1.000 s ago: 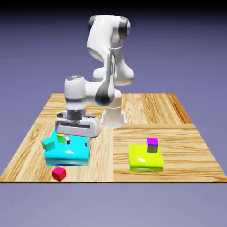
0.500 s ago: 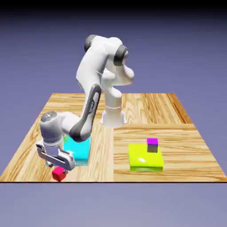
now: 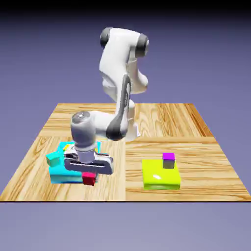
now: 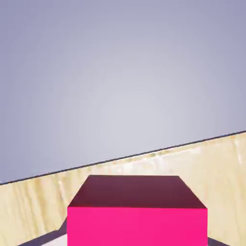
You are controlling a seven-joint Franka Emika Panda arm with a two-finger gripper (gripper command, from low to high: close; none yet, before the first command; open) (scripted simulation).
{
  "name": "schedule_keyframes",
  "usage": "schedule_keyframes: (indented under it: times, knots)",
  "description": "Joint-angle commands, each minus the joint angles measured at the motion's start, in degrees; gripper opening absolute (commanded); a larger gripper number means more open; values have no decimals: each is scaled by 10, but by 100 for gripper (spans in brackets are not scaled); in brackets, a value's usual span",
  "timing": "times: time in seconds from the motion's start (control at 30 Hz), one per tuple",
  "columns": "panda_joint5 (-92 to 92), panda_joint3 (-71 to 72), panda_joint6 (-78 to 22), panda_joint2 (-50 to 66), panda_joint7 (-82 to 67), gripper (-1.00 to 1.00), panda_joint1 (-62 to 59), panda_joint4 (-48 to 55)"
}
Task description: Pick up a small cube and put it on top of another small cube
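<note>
The small red cube (image 3: pixel 88 180) hangs between the fingers of my gripper (image 3: pixel 88 176), which is shut on it. It sits just in front of the flat cyan block (image 3: pixel 61 172), near the table's front edge. In the hand view the red cube (image 4: pixel 137 211) fills the bottom middle and hides both fingertips. Behind it I see the wooden table (image 4: pixel 211 153) and the plain backdrop. A teal small cube (image 3: pixel 53 159) rests on the cyan block's left corner, to the exterior view's left of my hand.
A flat yellow block (image 3: pixel 161 175) lies to the exterior view's right with a small grey cube topped in magenta (image 3: pixel 168 160) on it. My arm and hand cover much of the cyan block's top. The table's front edge (image 3: pixel 122 200) runs just below the red cube.
My hand dropped from above the cyan block to the red cube at the front left and closed on it. It has since carried the cube to the right, in front of the cyan block.
</note>
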Motion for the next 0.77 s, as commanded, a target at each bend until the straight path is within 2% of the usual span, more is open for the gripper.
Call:
schedule_keyframes:
  times: [0.0, 0.37, 0.43, 0.6, 0.63, 0.73]
  knots:
    - [-15, 14, -2, -21, -10, -100, 15, -15]
    - [-169, 167, -24, -249, -129, -100, 178, -185]
    - [-169, 168, -24, -250, -130, -100, 179, -186]
    - [-168, 167, 93, -155, -131, -100, 177, -208]
    - [-168, 167, 93, -155, -131, 100, 177, -208]
    - [-168, 167, 43, -195, -130, 100, 178, -198]
